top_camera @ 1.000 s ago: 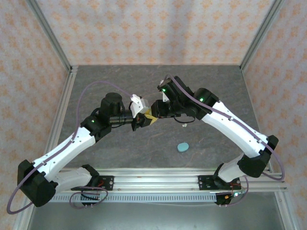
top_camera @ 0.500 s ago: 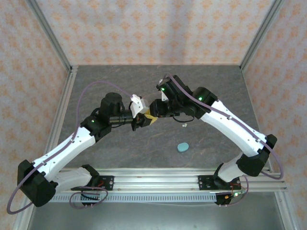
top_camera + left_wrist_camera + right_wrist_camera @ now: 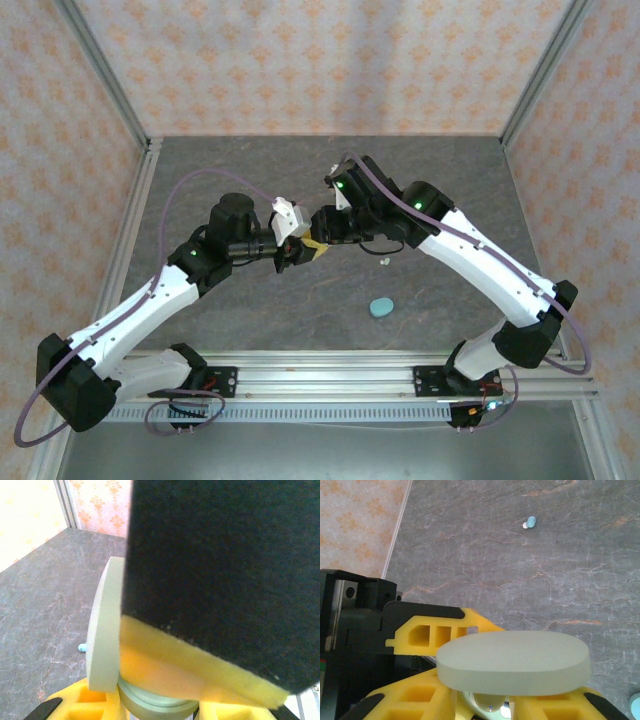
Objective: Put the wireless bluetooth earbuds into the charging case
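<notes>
Closest to the arm bases, a shut blue case (image 3: 381,306) lies on the table (image 3: 450,190). Just past it one earbud (image 3: 384,262) waits, loose. Farther on, the left gripper (image 3: 297,255) squeezes the open green charging case (image 3: 512,662). The right gripper (image 3: 318,243) has barely moved. It stays right at the case, and I cannot tell its grip. A bud is probably going in.

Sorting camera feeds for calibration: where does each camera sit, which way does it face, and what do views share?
Top external: above and behind the bases, looking down on the table; both arms, left hand and right hand meeting.
Left wrist: on the left arm, facing along its yellow fingers at the charging case, wall beyond.
Right wrist: on the right arm, looking down past its yellow fingers at the case.
Shared: both wrist views show the case's lid.
</notes>
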Robot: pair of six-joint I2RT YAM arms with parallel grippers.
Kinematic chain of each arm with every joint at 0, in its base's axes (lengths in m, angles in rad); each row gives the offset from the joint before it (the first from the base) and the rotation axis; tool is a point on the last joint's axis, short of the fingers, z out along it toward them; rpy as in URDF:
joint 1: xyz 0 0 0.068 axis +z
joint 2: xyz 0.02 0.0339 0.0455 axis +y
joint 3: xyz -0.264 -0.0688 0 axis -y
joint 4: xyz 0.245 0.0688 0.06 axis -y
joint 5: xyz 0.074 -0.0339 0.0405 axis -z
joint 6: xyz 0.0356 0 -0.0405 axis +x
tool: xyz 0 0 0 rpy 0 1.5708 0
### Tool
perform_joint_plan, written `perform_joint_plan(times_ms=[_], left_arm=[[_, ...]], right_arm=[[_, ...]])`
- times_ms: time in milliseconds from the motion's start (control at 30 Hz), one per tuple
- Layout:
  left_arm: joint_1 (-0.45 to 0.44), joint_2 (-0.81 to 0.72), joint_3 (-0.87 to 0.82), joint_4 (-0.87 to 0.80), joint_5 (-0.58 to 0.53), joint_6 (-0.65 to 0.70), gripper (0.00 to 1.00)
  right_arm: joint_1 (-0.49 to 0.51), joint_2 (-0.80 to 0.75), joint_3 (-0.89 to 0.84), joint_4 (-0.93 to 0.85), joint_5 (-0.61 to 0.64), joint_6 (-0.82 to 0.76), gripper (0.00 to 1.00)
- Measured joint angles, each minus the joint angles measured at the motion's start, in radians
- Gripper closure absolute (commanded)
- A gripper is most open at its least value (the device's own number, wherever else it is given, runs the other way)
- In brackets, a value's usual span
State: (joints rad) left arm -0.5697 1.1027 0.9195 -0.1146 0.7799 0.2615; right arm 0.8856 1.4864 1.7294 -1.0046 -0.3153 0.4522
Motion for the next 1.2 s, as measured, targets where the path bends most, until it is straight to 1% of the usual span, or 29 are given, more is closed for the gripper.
perform_joint_plan(times_ms=[667,933,1200], left_arm=[[0.0,0.0,0.0,0.0,0.0,0.002,1.0],[0.0,0.0,0.0,0.001,0.0,-0.002,1.0],[0.0,0.0,0.0,0.017,0.0,-0.019,1.0]], right_arm=[[0.0,-0.018,-0.002,0.002,-0.002,0.018,0.7],[-0.012,-0.121,-0.057,0.018,0.002,0.018,0.7],[-0.066,-0.225,-0.129,0.032,0.003,0.023,0.7]])
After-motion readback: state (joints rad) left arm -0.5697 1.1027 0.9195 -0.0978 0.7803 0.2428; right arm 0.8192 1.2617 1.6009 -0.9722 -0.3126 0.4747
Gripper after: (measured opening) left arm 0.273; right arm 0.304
